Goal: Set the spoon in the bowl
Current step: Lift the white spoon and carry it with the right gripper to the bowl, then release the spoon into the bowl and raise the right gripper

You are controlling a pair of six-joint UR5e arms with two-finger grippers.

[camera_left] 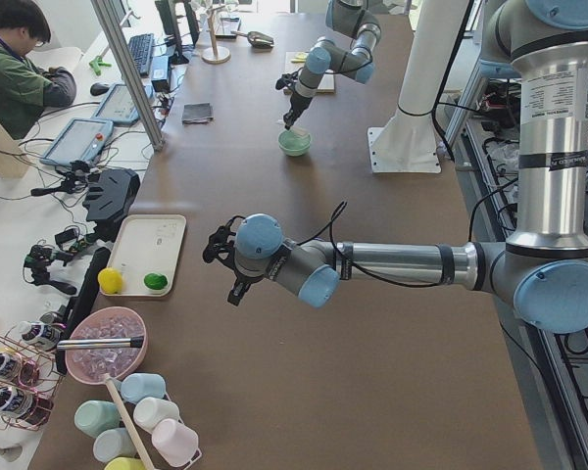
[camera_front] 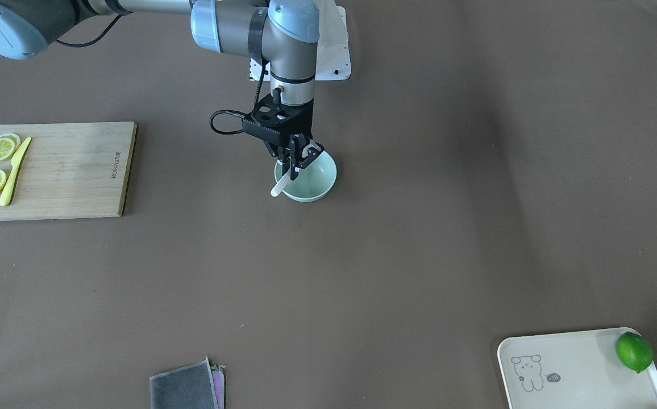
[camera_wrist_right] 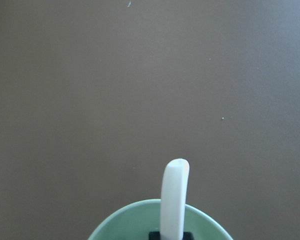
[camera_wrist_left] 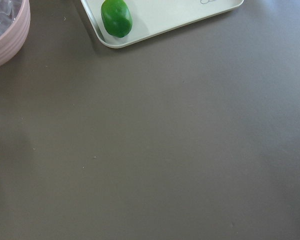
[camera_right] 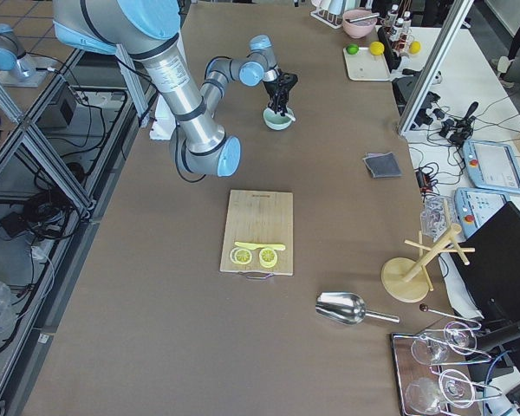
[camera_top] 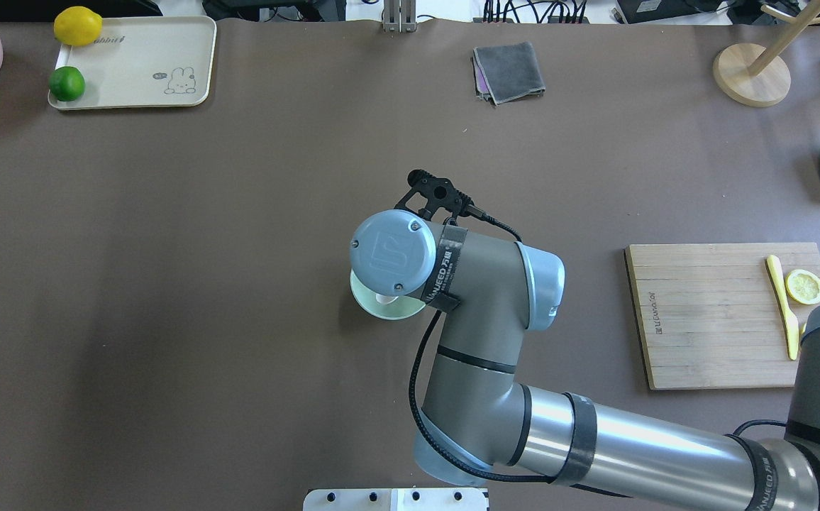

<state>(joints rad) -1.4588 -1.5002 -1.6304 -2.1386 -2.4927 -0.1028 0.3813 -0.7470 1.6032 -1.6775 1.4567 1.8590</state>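
You see the spoon (camera_wrist_right: 174, 195) clenched in the right gripper (camera_front: 300, 165) just above the bowl (camera_front: 321, 180), handle jutting past its rim; you cannot tell how the left gripper (camera_left: 235, 291) stands.

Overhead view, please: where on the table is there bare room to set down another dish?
The widest bare patch lies between the cream tray and the bowl, on the robot's left. Another runs between the bowl and the grey cloth. It is crowded at the bowl, under the right gripper, and near the cutting board.
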